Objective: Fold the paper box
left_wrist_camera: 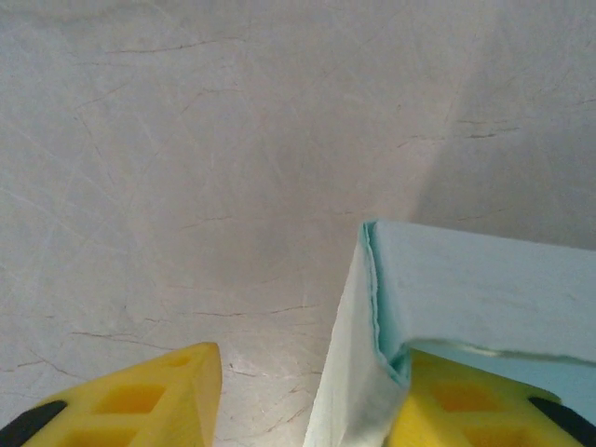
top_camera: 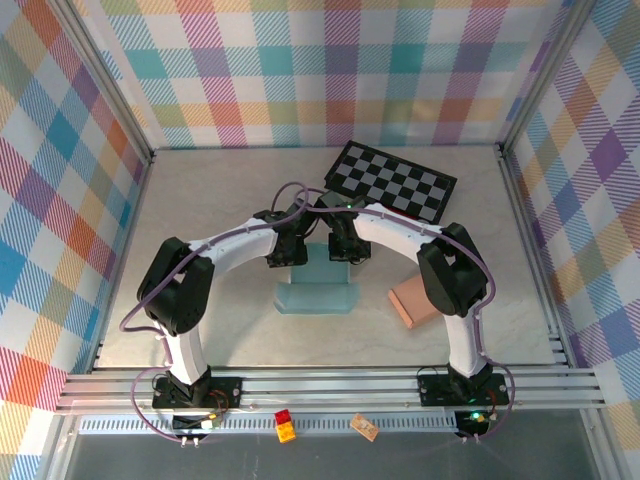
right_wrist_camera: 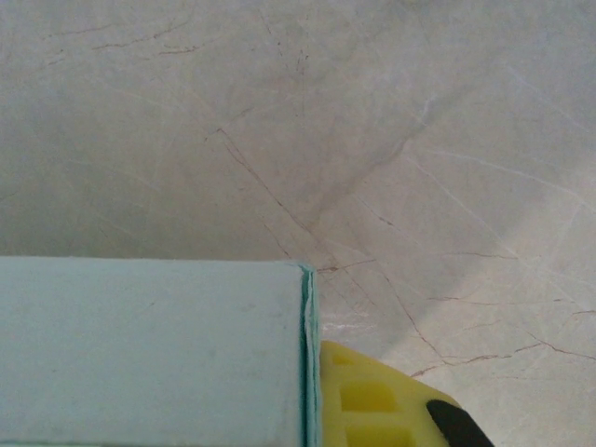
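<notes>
Enclosure: pastel plaid walls point(top_camera: 330, 70) on three sides; pale marbled desk point(top_camera: 220, 200); aluminium rail point(top_camera: 330, 390) along the near edge.

Top view:
- Paper box point(top_camera: 315, 285), light blue, mid-desk, between the two arms; far wall raised.
- Left arm point(top_camera: 230, 245), arched inward, left jaws at the box's far edge.
- Right arm point(top_camera: 400, 228), arched inward, right jaws at the same far edge, just beside the left pair.
- Checkerboard point(top_camera: 392, 182), black and white, lying flat beyond the arms, to the right.
- Tan block point(top_camera: 412, 302), on the desk right of the box, beside the right arm.
- Red-and-yellow block point(top_camera: 285, 426) and small brown item point(top_camera: 364, 427), on the near ledge in front of the rail.

Left wrist view:
- Two yellow fingers, left-hand one point(left_wrist_camera: 158, 396) and right-hand one point(left_wrist_camera: 466, 400), standing apart; left jaws open.
- The box's corner rises between them, its wall against the right-hand finger; bare desk beyond.

Right wrist view:
- Box panel across the lower left, its cut edge flush against one yellow finger point(right_wrist_camera: 372, 400).
- The other finger hidden behind the panel; right jaws closed on that wall.
</notes>
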Tool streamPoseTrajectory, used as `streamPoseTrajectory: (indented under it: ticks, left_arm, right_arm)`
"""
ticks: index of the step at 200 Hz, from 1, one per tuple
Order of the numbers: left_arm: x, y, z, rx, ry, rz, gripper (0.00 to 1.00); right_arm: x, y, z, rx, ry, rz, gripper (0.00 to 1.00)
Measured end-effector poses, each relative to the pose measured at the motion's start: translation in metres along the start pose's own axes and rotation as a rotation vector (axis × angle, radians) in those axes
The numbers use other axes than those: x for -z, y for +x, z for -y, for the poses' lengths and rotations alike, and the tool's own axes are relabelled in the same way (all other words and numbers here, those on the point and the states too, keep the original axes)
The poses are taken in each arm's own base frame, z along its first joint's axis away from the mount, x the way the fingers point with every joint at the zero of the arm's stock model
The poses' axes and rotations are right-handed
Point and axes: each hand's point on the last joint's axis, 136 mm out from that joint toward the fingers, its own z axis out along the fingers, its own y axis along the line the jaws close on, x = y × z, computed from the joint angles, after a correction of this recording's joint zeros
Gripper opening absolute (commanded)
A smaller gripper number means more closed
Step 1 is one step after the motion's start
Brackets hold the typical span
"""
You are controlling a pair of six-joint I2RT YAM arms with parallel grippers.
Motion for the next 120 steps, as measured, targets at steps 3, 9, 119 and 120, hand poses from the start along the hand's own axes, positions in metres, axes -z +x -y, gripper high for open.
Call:
streamPoseTrajectory:
  ticks: [3,9,119,120]
  left_arm:
    - [-0.0001,-0.0003,-0.0001,-0.002,0.001,-0.001,0.41]
    - [-0.0002,-0.0010,-0.0002,-0.005,0.003,0.000,0.39]
    - [-0.0077,-0.0012,0.0056,-0.076,-0.010,0.012,0.00]
    - [-0.0076,-0.0013,0.0056,-0.077,-0.012,0.012,0.00]
  right_arm:
    - [0.0000,0.0000,-0.0001,0.000,-0.001,0.000,0.00]
    - [0.0000,0.0002,-0.0004,0.001,-0.001,0.000,0.00]
    - [-0.0022,-0.0022,-0.0055,-0.006,-0.043,-0.013,0.00]
    - [-0.0023,-0.0021,-0.0058,-0.006,-0.044,-0.014,0.00]
